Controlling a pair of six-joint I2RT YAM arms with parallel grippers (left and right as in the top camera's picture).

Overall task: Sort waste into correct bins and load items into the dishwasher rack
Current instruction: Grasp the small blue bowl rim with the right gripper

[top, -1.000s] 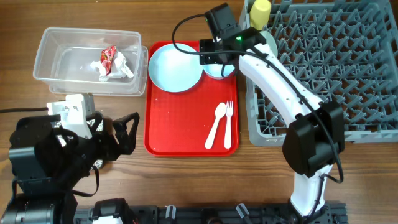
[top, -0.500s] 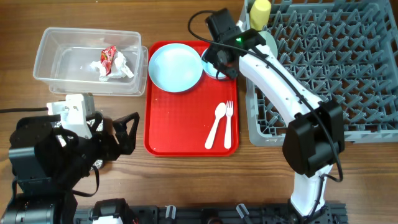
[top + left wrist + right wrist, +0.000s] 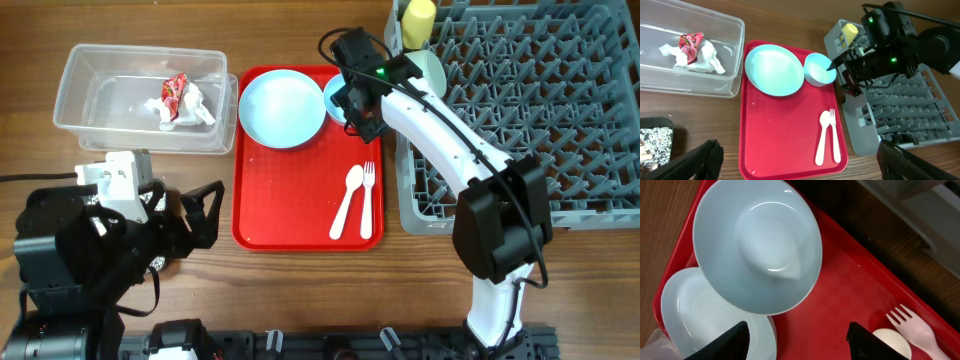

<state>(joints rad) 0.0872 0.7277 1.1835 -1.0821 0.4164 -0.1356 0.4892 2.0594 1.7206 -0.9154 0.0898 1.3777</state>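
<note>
On the red serving tray lie a pale blue plate [image 3: 283, 107] [image 3: 700, 310], a pale blue bowl [image 3: 334, 98] [image 3: 819, 69] [image 3: 757, 245], a white spoon [image 3: 347, 200] and a fork [image 3: 367, 192]. My right gripper [image 3: 358, 108] [image 3: 797, 332] hovers at the bowl's right rim, jaws open with nothing between them; the bowl lies just beyond the fingertips. In the clear tub [image 3: 80, 75] are the red wrapper [image 3: 174, 92] and the white napkin [image 3: 192, 112]. The grey rack [image 3: 520, 110] holds a yellow cup [image 3: 418, 20] and a pale green bowl [image 3: 434, 68]. My left gripper [image 3: 195, 215] [image 3: 800, 167] stands wide open near the tray's front left corner.
The red serving tray [image 3: 290, 200] sits between the tub and the rack. A black tray's corner [image 3: 655, 125] shows at the left edge of the left wrist view. The right arm [image 3: 450, 140] stretches across the rack's left side.
My right gripper turned and shifted forward from the tray's back edge to sit over the bowl's right side, its jaws slightly narrower. The left arm stayed still.
</note>
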